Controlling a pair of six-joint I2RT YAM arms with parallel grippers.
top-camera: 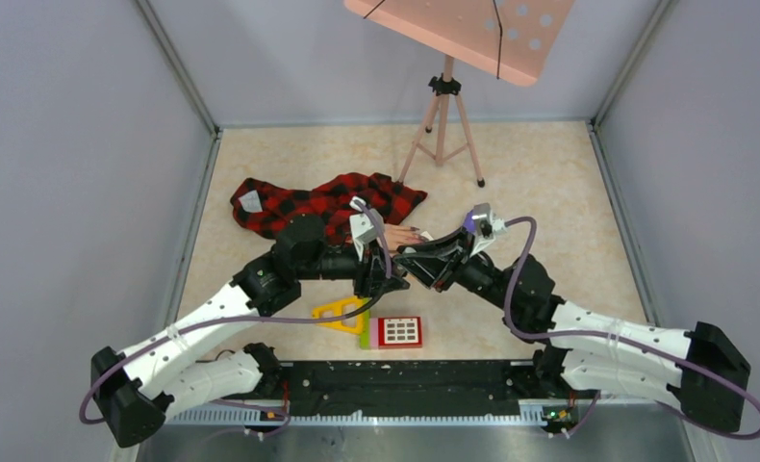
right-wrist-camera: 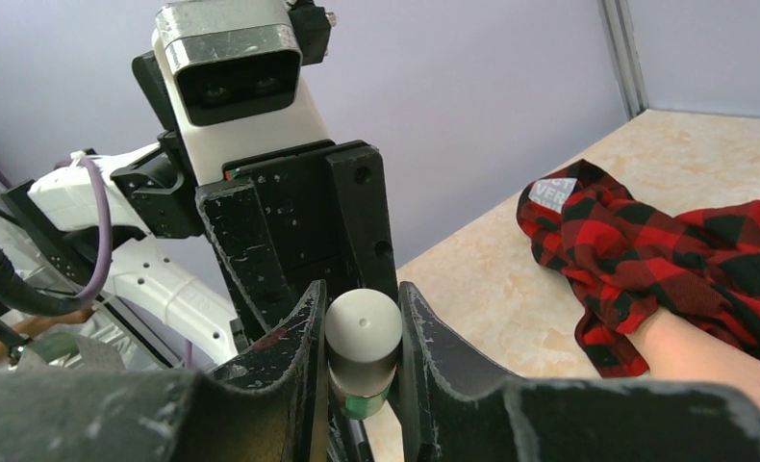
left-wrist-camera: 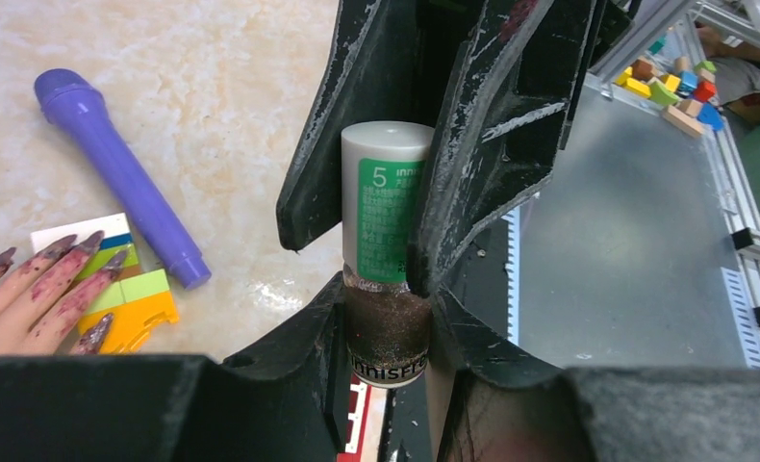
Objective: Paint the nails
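- The left gripper (left-wrist-camera: 388, 322) is closed on the glass body of a small bottle (left-wrist-camera: 387, 332), which holds dark glittery polish.
- The right gripper (right-wrist-camera: 361, 313) clamps the same bottle's cap (right-wrist-camera: 362, 325), which is pale grey with a green label; its 2 fingers press on either side of it.
- The 2 grippers meet tip to tip above the middle of the table (top-camera: 549, 192), with the bottle between them.
- The nails (left-wrist-camera: 92, 241) are dark purplish and smeared. They sit on the fingertips of a flesh-coloured mannequin hand (left-wrist-camera: 15, 313) lying flat on the table just beyond the grippers.
- None of the nails touches a gripper or the bottle.
- A red-and-black plaid sleeve (top-camera: 323, 204) covers the wrist and trails to the left.
- A purple toy microphone (left-wrist-camera: 116, 173) lies near the fingertips, beside some coloured blocks (left-wrist-camera: 136, 303); I cannot tell if the fingers touch them.
- A pink tripod stand (top-camera: 443, 106) is at the far side.
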